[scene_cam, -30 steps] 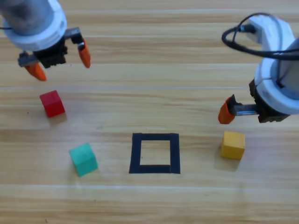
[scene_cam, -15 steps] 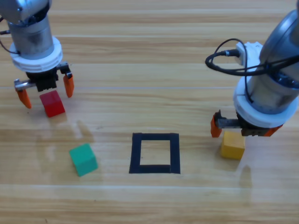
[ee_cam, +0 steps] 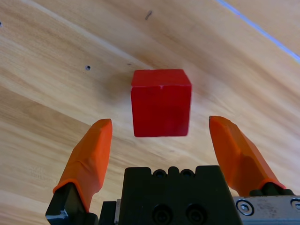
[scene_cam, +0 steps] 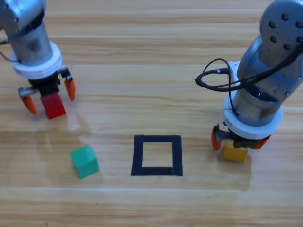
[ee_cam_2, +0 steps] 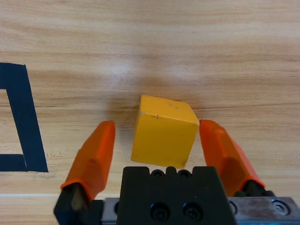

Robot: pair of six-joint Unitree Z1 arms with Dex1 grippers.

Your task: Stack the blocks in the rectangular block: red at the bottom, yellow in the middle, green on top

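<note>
- On the wooden desk (scene_cam: 151,56), nothing is standing inside the black tape square (scene_cam: 156,155) yet, so I judge the stacking as not begun: all three cubes are lying apart on the bare wood.
- The left tool (scene_cam: 49,97) is hanging over the red cube (scene_cam: 53,105) at the far left, its orange jaws spread on either side; in the left wrist view the red cube (ee_cam: 161,102) is sitting between the jaws with a clear gap on each side, so it is not being pinched.
- The right tool (scene_cam: 236,143) is straddling the yellow cube (scene_cam: 235,152), just to the right of the tape square; in the right wrist view the yellow cube (ee_cam_2: 163,131) is sitting between spread jaws, the right one close to or touching its face, the left one apart from it.
- The teal-green cube (scene_cam: 84,161) is lying alone to the left of the tape square, below the red one, with neither arm near it.
- What is remaining, by my reading: closing on red and setting it in the square, then yellow on red, then green on top.
- No brand, label or readable writing is showing on the cubes, the tape or the arms.
</note>
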